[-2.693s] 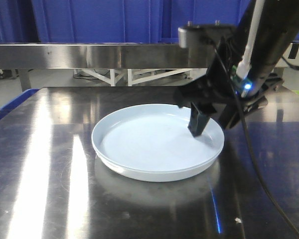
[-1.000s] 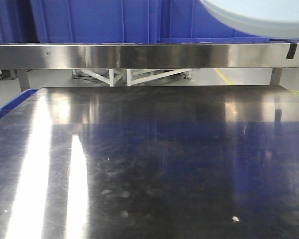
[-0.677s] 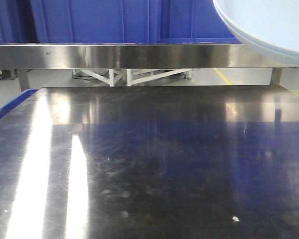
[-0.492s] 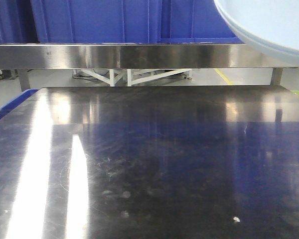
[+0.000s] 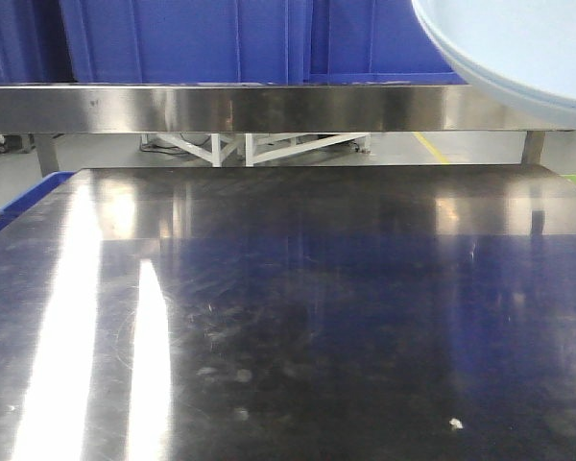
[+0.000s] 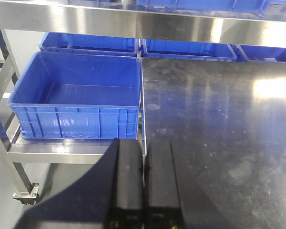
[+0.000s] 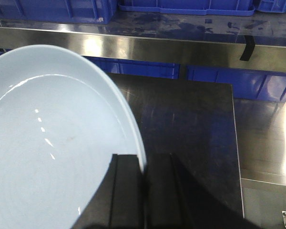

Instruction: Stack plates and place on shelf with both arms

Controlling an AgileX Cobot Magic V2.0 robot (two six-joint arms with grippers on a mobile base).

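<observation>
The steel table [image 5: 288,317] fills the front view. Its top carried the plate [image 5: 518,43] under the right arm some seconds back. That plate now hangs at the upper right, tilted, its lower rim overlapping the front edge of the steel shelf [image 5: 221,108]. It has scarcely shifted in the last half second. Whether it is one plate or a stack of two I cannot tell.

The shelf runs across the whole width above the far side of the table, and open floor shows through the gap beneath it. Blue bins [image 5: 173,38] stand behind. In the right wrist view blue crates [image 7: 186,5] sit along the back of the shelf, leaving a bare strip near its front edge.

A blue crate [image 6: 76,95] rests on a low cart just beside the table's left edge.

The right gripper [image 7: 144,191] pinches the plate's rim between its fingers. The left gripper [image 6: 144,191] hangs over the table's left edge, fingers drawn together on nothing.

A black tape strip [image 7: 248,47] marks the shelf front.
</observation>
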